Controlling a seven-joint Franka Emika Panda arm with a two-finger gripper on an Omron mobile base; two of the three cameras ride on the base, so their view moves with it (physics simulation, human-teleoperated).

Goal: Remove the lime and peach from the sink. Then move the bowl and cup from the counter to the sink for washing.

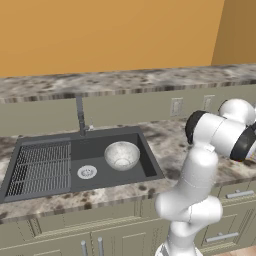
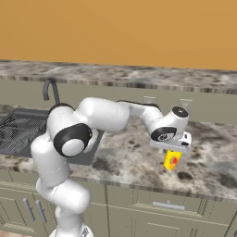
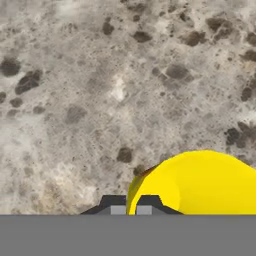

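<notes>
One yellow cup (image 2: pixel 172 160) with a reddish patch on its lower part hangs tilted under the gripper (image 2: pixel 174 152), above the speckled stone counter (image 2: pixel 134 162) well to the right of the sink (image 1: pixel 150 165). In the right base view the hand sits directly on top of the cup, and the cup's bottom appears clear of the counter, with a dark shadow on the stone beside it. The hand view shows the cup (image 3: pixel 200 182) as a broad yellow curve rising at the lower right, with the two dark fingertips (image 3: pixel 114 204) close together at the bottom edge and the cup's rim running between them (so the fingers look pinched on the wall of the cup, nearly closed).

In the left base view the silvery-white bowl (image 1: pixel 121 155) with its speckled inside sits in the dark grey basin, right of the round silver drain (image 1: pixel 87 172) and near the basin's right wall. The ribbed drainer section (image 1: pixel 42 167) fills the sink's left part, and the grey faucet (image 1: pixel 80 116) stands at the back edge. Behind the counter runs a beige backsplash with wall outlets (image 1: pixel 176 106), then a raised stone ledge (image 1: pixel 125 80) below an orange wall (image 1: pixel 110 30). Cabinet doors and drawers (image 2: pixel 152 208) with metal handles line the front under the counter.
</notes>
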